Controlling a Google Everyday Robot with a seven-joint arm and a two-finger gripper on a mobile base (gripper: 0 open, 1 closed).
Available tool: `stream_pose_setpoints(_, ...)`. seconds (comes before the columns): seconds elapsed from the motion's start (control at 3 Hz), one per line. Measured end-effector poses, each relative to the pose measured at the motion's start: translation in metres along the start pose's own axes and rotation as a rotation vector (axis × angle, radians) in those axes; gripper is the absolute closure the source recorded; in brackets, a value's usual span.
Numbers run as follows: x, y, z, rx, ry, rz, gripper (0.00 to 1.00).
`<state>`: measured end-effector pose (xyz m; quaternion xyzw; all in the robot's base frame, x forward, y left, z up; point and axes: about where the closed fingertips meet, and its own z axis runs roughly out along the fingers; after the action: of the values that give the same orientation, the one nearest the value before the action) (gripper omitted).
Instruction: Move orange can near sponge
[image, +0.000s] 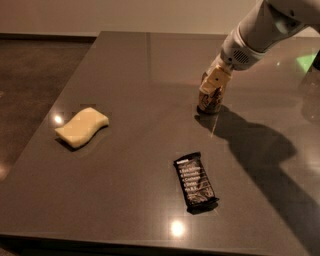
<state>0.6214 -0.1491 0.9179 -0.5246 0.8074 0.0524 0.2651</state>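
Lamp glare sits as a small bright spot at the near edge of the dark, glossy table. Just beyond it lies a flat black snack bar with pale lettering, its length running away from the camera and slanted a little to the left. Farther back and well to the left, the sponge lies flat on the table, pale yellow with wavy edges, and another small glint shows beside its left end. The orange can stands upright in the right half of the table, farther back than both, well apart from the sponge and with the snack bar between it and the near edge. The end effector is right at the can's upper part, its cream-coloured tip covering the top of the can from this side. Whether it is gripping the can or only set against it cannot be told. The white arm slopes up from there to the top right corner, and its broad shadow spreads across the table from the base of the can toward the lower right. Beyond the far edge are a dark floor on the left and a pale wall behind.
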Motion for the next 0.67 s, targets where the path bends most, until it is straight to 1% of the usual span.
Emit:
stream_pose_setpoints(0.33, -0.010, 0.005, -0.005, -0.015, -0.016, -0.021, 0.79)
stream_pose_setpoints(0.67, -0.034, 0.020, -0.010, -0.056, -0.048, -0.080, 1.00)
